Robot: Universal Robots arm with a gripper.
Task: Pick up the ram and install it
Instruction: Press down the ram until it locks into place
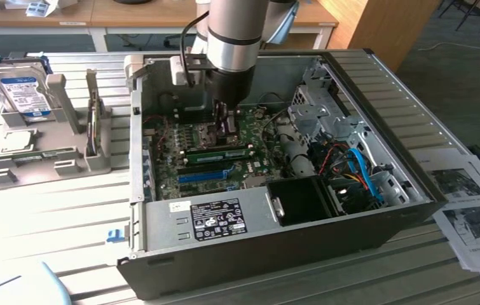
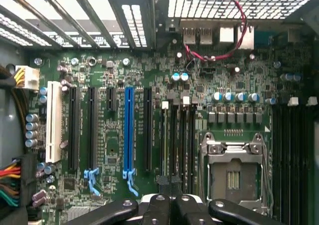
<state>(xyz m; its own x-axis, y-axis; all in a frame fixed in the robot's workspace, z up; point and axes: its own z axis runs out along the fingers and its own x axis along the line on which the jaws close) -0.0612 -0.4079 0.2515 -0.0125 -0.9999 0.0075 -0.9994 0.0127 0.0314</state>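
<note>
I have the gripper (image 1: 225, 122) down inside the case (image 1: 409, 121), the ram (image 1: 219, 154) apparently seated in its slot beside the blue slot (image 1: 203, 176); I cannot tell the fingers' state, so I judge seating needs confirming.

Your way into the computer case (image 1: 376, 70) is open from above; drive cage (image 1: 320, 101) and cables (image 1: 354, 168) crowd one side.
</note>
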